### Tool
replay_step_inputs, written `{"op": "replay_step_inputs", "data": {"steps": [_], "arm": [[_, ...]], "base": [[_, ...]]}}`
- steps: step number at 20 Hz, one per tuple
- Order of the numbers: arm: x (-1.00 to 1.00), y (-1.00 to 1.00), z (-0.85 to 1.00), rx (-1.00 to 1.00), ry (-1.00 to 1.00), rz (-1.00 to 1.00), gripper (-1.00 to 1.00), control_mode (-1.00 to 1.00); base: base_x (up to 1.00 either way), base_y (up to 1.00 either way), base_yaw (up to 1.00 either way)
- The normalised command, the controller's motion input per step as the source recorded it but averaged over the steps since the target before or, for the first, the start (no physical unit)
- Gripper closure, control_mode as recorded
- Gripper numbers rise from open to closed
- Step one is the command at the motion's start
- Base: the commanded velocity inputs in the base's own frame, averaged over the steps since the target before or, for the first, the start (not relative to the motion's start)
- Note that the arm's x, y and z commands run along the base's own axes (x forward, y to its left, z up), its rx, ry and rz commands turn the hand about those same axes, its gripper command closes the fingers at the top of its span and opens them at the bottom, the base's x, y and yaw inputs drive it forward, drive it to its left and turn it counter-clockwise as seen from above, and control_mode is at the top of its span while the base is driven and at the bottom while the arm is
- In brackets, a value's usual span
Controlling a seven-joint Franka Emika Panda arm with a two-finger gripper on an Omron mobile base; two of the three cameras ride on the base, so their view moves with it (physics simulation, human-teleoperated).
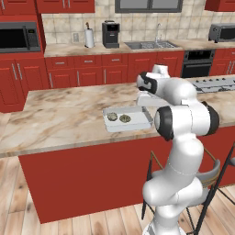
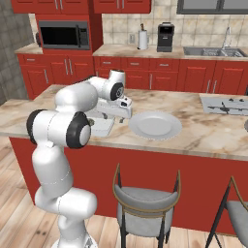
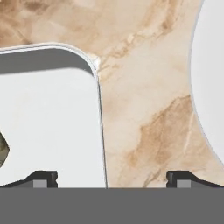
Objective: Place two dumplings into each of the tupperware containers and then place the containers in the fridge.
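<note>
You see one tupperware container (image 1: 127,119) on the marble island counter (image 1: 64,119), and two dumplings (image 1: 118,118) lie side by side inside it, toward its left half. The robot's elbow is just right of this container in the left base view. In the right base view the arm hides most of the container (image 2: 102,127); only a pale corner shows under the hand.

The gripper (image 3: 111,177) hangs over the counter, between the container and the round white plate (image 2: 155,125), which lies just right of the container. The jaws stand wide apart and hold nothing; one fingertip (image 3: 43,178) is above the container floor, the other above bare marble. In the hand view, the container (image 3: 52,118) is cut off at the left and bottom. A small dark-beige piece at the left edge is probably a dumpling, but too little of it shows to be sure. The plate (image 3: 212,87) is cut off at the right.

You cannot read any writing or labels on anything here.
</note>
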Motion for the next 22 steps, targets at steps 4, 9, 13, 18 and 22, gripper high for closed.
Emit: {"op": "replay_step_inputs", "data": {"steps": [4, 9, 13, 18, 22], "arm": [[0.01, -0.02, -0.09, 0.00, 0.00, 0.00, -1.00, -1.00], [0.00, 0.03, -0.32, 0.00, 0.00, 0.00, -1.00, -1.00], [0.00, 0.06, -0.33, 0.00, 0.00, 0.00, -1.00, -1.00], [0.00, 0.00, -0.25, 0.00, 0.00, 0.00, -1.00, -1.00], [0.00, 0.00, -0.14, 0.00, 0.00, 0.00, 1.00, -1.00]], "base": [[0.00, 0.00, 0.00], [0.00, 0.00, 0.00], [0.00, 0.00, 0.00], [0.00, 0.00, 0.00], [0.00, 0.00, 0.00]]}}
